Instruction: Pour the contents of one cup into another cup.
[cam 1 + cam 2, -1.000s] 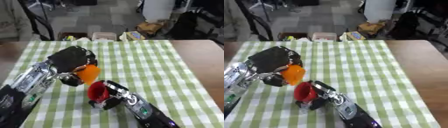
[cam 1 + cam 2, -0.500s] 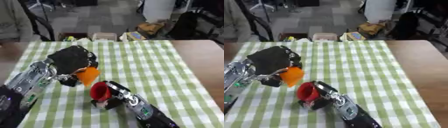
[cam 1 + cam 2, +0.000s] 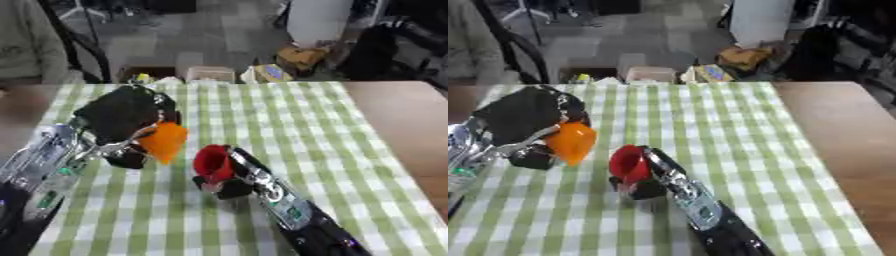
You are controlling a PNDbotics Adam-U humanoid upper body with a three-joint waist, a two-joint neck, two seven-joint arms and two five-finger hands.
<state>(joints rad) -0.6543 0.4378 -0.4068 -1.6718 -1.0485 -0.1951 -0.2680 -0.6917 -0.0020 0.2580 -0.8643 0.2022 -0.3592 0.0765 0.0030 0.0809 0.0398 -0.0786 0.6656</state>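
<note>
Two cups are in the middle of the scene, one orange and one red, and each one is held by a robot hand above a green and white checked cloth that covers most of the tabletop. The left hand comes in from the left side; its fingers are curled around the orange cup. This cup is lifted and tilted, with one end pointing down and toward the red cup. The right hand comes from the lower right; its fingers are closed around the red cup, which sits low, near the cloth or on it; I cannot tell which. The red cup leans a little, with its mouth turned to the left, toward the orange cup. The two cups are near each other but they do not touch; a narrow strip of cloth shows between them. I cannot see what is inside either cup.

Bare brown wood of the tabletop shows on the right side of the cloth. Behind the far edge of the tabletop, on the grey floor, there are some boxes and a yellow bag. A black chair frame stands at the far left, and a white object stands farther back.
</note>
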